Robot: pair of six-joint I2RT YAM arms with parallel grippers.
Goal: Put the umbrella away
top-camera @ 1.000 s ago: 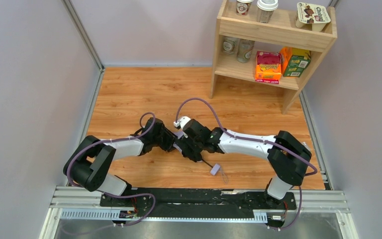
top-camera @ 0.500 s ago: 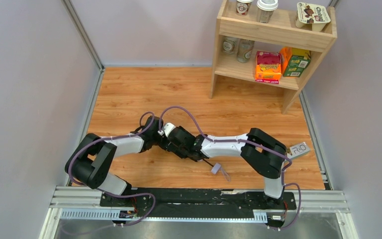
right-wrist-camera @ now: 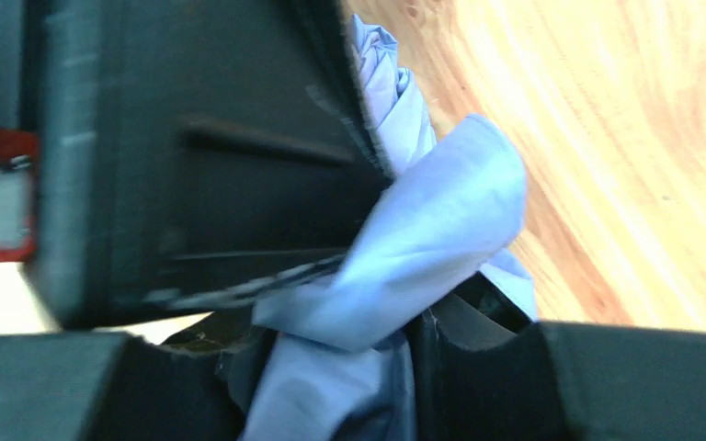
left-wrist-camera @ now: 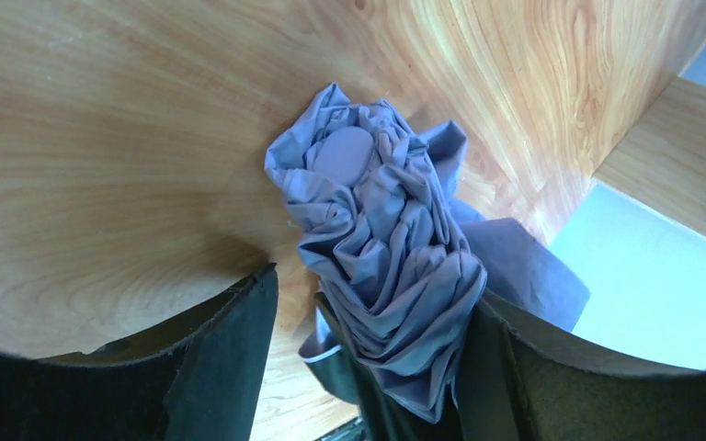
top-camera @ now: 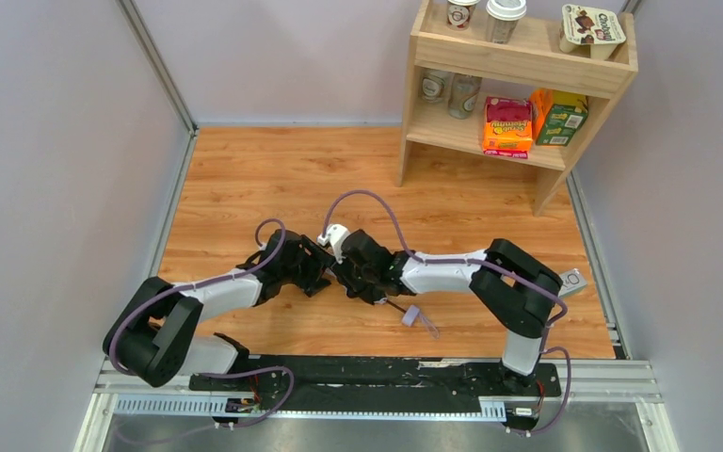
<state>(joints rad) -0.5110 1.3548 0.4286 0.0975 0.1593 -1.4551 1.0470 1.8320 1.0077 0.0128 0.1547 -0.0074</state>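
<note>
The umbrella (left-wrist-camera: 386, 248) is a crumpled pale lavender bundle standing between my left gripper's (left-wrist-camera: 377, 285) fingers. It leans on the right finger (left-wrist-camera: 533, 367), and bare wood shows between it and the left finger (left-wrist-camera: 230, 358), so those jaws are open. In the right wrist view the umbrella's fabric (right-wrist-camera: 423, 230) fills the gap of my right gripper (right-wrist-camera: 331, 367), which is shut on it. From above, the left gripper (top-camera: 318, 273) and right gripper (top-camera: 348, 278) meet nose to nose and hide the bundle. Only the strap tab (top-camera: 412, 316) and a bit of black shaft (top-camera: 397, 305) show.
A wooden shelf unit (top-camera: 518, 66) stands at the back right with cups (top-camera: 505, 17) on top and snack boxes (top-camera: 508, 127) on its lower shelf. Pale walls close in the wooden floor (top-camera: 273, 179) on three sides. A metal rail (top-camera: 377, 377) runs along the near edge.
The right gripper has closed onto the umbrella's fabric while the left gripper has opened. The left arm's elbow has dropped back to the left, and the right wrist has shifted slightly left.
</note>
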